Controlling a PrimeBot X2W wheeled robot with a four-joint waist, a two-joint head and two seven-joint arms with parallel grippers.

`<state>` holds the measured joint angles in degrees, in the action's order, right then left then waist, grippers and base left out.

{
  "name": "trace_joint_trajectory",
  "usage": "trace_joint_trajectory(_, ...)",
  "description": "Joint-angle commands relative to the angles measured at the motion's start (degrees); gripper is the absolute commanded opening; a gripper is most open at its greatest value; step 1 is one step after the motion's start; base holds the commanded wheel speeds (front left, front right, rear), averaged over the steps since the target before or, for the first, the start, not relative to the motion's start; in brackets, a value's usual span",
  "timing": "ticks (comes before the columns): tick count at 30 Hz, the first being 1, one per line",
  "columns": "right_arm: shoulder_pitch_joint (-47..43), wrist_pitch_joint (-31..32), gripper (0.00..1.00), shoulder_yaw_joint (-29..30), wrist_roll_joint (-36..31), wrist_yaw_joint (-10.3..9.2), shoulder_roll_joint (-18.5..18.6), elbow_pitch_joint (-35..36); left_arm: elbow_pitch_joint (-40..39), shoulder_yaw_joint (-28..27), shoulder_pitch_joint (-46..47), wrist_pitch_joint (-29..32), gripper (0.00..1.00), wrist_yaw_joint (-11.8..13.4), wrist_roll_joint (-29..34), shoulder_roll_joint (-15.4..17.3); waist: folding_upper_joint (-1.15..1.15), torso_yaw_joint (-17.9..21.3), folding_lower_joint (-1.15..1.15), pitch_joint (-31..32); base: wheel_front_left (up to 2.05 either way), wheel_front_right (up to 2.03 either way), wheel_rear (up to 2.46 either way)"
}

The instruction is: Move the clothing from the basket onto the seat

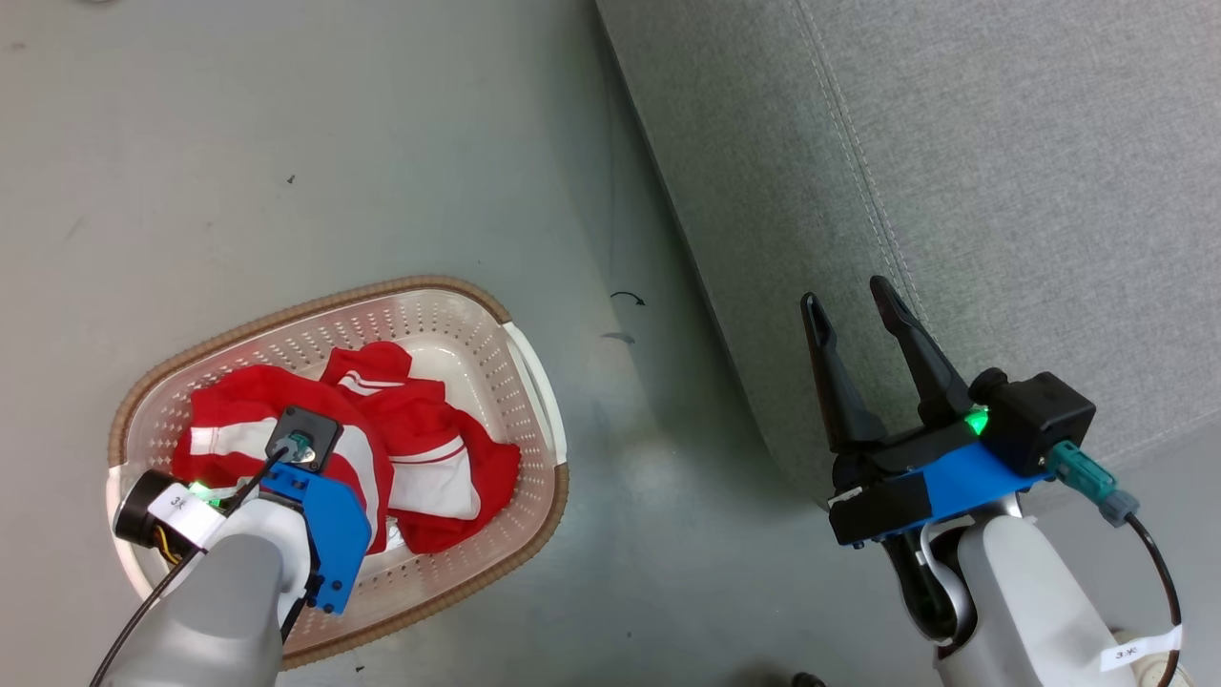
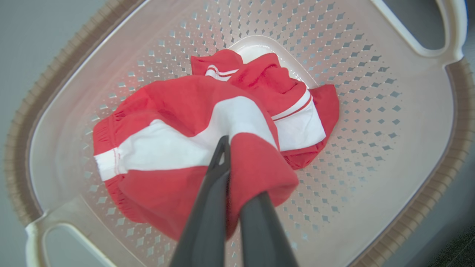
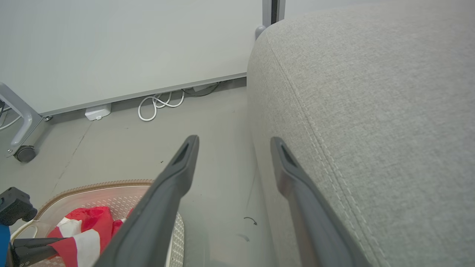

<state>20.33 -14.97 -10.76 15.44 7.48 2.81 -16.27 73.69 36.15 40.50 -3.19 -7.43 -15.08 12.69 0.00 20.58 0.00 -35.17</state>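
The cream basket (image 1: 534, 382) with a brown rim stands on the floor at the lower left. In it lies the red and white clothing (image 1: 429, 448), two crumpled garments. My left gripper (image 2: 230, 152) reaches down into the basket (image 2: 371, 92) and is shut on a fold of the nearer garment (image 2: 167, 148); cloth drapes over one finger. The other garment (image 2: 282, 92) lies just to its right. My right gripper (image 1: 845, 294) stands open and holds nothing, beside the front edge of the grey seat (image 1: 1002, 172). The right wrist view shows its fingers (image 3: 178, 174) apart, next to the seat (image 3: 371, 111).
Grey floor (image 1: 286, 143) surrounds the basket, and a strip of it separates the basket from the seat. By the far wall lie a coiled white cable (image 3: 159, 104) and a small white box (image 3: 97, 112). A caster wheel (image 3: 25, 153) stands at the left.
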Motion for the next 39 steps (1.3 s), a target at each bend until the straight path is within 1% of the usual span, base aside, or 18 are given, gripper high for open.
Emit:
trace_joint_trajectory(1, 0.5, -0.3, 1.0, 0.1, -0.3, 0.03, 0.1, -0.1, 0.1, 0.5, 0.2, -0.1, 0.0, 0.0, -0.6, 0.0, 0.0, -0.1, 0.0, 0.2, 0.0, 0.0, 0.0)
trace_joint_trajectory(9, 0.6, -0.3, 1.0, 0.1, -0.6, 0.03, 0.1, -0.3, 0.1, 1.8, 0.1, 0.4, 0.0, 0.0, -2.9, -0.1, 0.0, -0.5, 0.0, 0.8, 0.0, 0.0, 0.0)
trace_joint_trajectory(14, -0.1, -0.3, 1.0, 0.8, -1.0, 0.03, 0.1, -0.8, -0.3, 1.6, -0.6, -1.0, 0.0, 0.0, -5.0, -0.8, 0.0, -1.4, 0.0, 2.2, 0.0, 0.0, 0.0)
trace_joint_trajectory(19, -1.1, -0.3, 1.0, 1.6, -1.9, 0.03, 0.2, -1.6, -0.4, 1.9, -2.4, -3.5, 0.0, 0.0, -7.0, -2.3, 0.0, -3.5, 0.0, 5.7, 0.0, 0.0, 0.0)
trace_joint_trajectory(27, -3.4, -0.3, 1.0, 3.4, -4.8, 0.03, 0.2, -3.2, -1.4, 3.4, -7.3, -10.0, 0.0, -0.1, -8.9, -6.1, 0.0, -8.3, 0.0, 14.2, 0.0, 0.0, 0.0)
trace_joint_trajectory(32, -5.1, -0.3, 1.0, 4.3, -6.2, 0.03, 0.2, -4.3, -4.8, 4.6, -10.9, -12.0, 0.0, -0.1, -10.3, -7.1, 0.0, -10.9, 0.0, 19.1, 0.0, 0.0, 0.0)
trace_joint_trajectory(34, -5.7, -0.3, 1.0, 4.8, -6.8, 0.03, 0.2, -4.7, -9.0, 4.3, -12.0, -12.0, 0.0, -0.1, -10.4, -6.9, 0.0, -12.0, 0.0, 21.0, 0.0, 0.0, 0.0)
trace_joint_trajectory(37, -7.1, -0.3, 1.0, 5.3, -7.6, 0.03, 0.2, -5.4, -16.0, 3.3, -15.0, -12.0, 0.0, 0.4, -9.2, -5.3, 0.0, -13.4, 0.0, 24.1, 0.0, 0.0, 0.0)
trace_joint_trajectory(39, -7.9, -0.3, 1.0, 5.7, -8.0, 0.03, 0.2, -5.7, -22.1, 2.4, -17.7, -12.0, 0.0, 0.4, -8.3, -4.5, 0.0, -14.1, 0.0, 25.7, 0.0, 0.0, 0.0)
